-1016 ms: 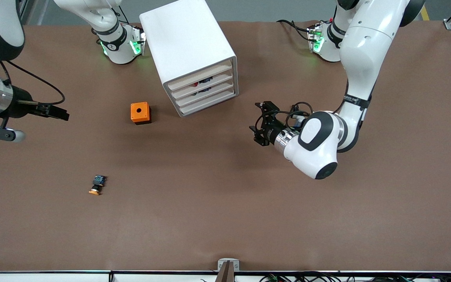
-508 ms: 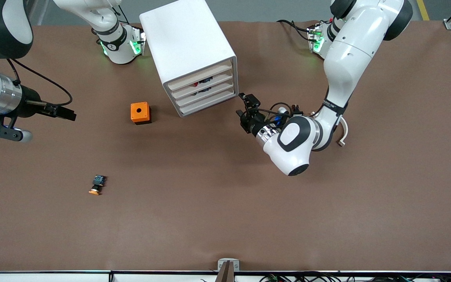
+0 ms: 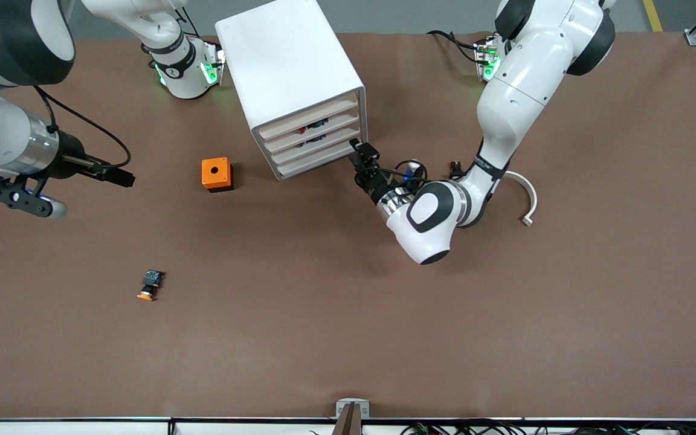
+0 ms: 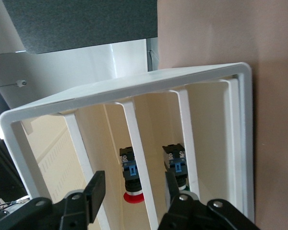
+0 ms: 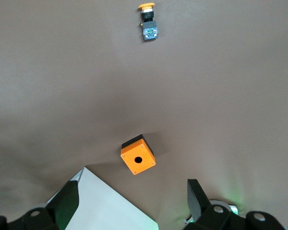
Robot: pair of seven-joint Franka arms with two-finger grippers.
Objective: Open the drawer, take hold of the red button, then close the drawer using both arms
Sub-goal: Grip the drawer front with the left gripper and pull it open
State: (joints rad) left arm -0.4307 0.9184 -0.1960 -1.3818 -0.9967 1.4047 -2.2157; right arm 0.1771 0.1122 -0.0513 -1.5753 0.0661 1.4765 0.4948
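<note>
The white cabinet (image 3: 290, 72) stands at the table's back, its four drawers (image 3: 318, 145) all shut. My left gripper (image 3: 361, 158) is open and empty, close in front of the lower drawers at their corner toward the left arm's end. In the left wrist view my left gripper (image 4: 133, 190) faces the drawer fronts (image 4: 137, 143), and the red-capped button (image 4: 133, 194) lies inside between two of them. A second button (image 4: 176, 165) lies in the drawer beside it. My right gripper (image 3: 119, 177) is open and empty, up in the air near the right arm's end of the table; it also shows in the right wrist view (image 5: 133, 199).
An orange box with a hole (image 3: 216, 174) sits on the table beside the cabinet, toward the right arm's end. An orange-capped button (image 3: 150, 285) lies nearer the front camera. A white curved piece (image 3: 526, 202) lies by the left arm.
My left gripper has swung in toward the cabinet and now sits right at the drawer fronts. My right gripper has drifted a little toward the cabinet.
</note>
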